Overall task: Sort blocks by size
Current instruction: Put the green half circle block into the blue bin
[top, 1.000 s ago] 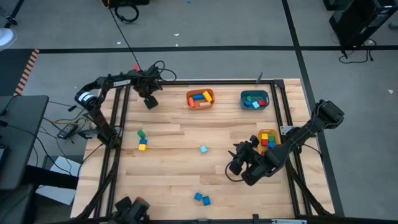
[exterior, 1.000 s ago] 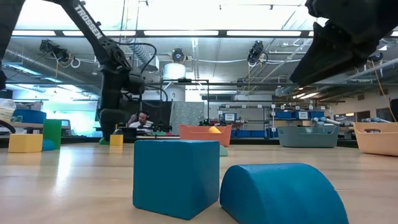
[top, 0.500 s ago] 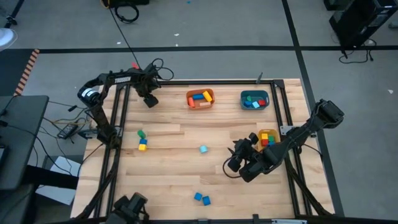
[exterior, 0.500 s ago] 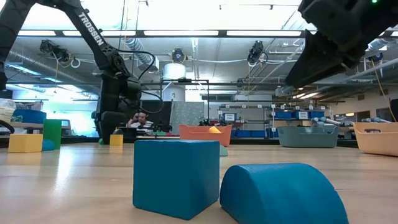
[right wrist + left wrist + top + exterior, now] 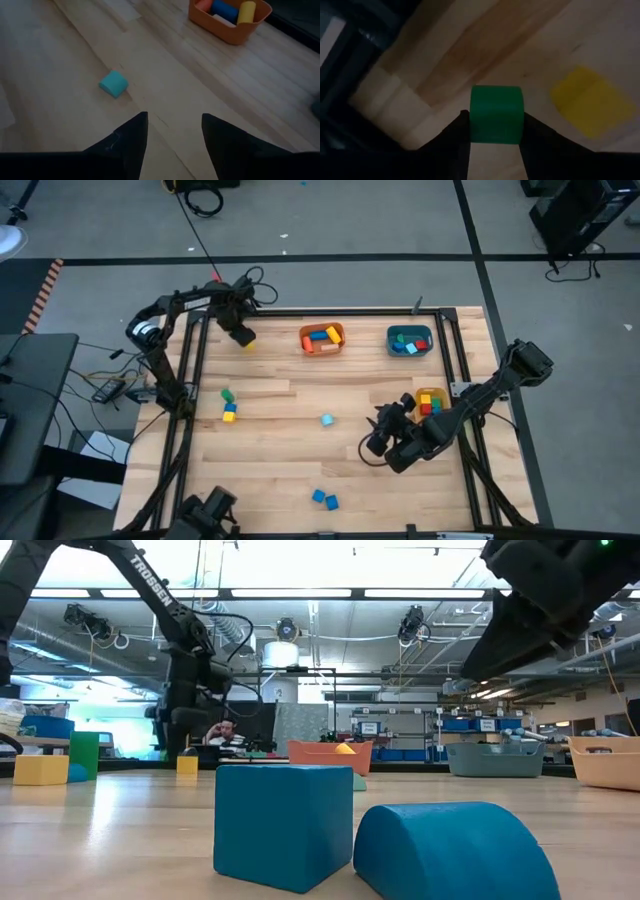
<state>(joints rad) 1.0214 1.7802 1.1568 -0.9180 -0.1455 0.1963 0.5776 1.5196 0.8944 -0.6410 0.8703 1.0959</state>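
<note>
I'm seeing a green block (image 5: pixel 496 114) sitting between the left gripper's (image 5: pixel 495 131) fingers at the desk's (image 5: pixel 290 465) far left corner, a yellow block (image 5: pixel 248 342) lying just beside it. Green and yellow blocks (image 5: pixel 229 407) are clustering at the left, a light blue block (image 5: pixel 326 420) is lying mid-desk, two blue ones (image 5: pixel 323 499) are resting near the front edge.

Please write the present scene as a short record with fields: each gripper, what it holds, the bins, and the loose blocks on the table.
left gripper: at the table's far left corner, closed on a small green block; a yellow block lies beside it
right gripper: open, empty, above the wooden table, facing a small light blue block
bins: orange bin, teal bin, yellow bin, all with blocks inside
loose blocks: green and yellow pair at left; two blue blocks near the front edge
</note>
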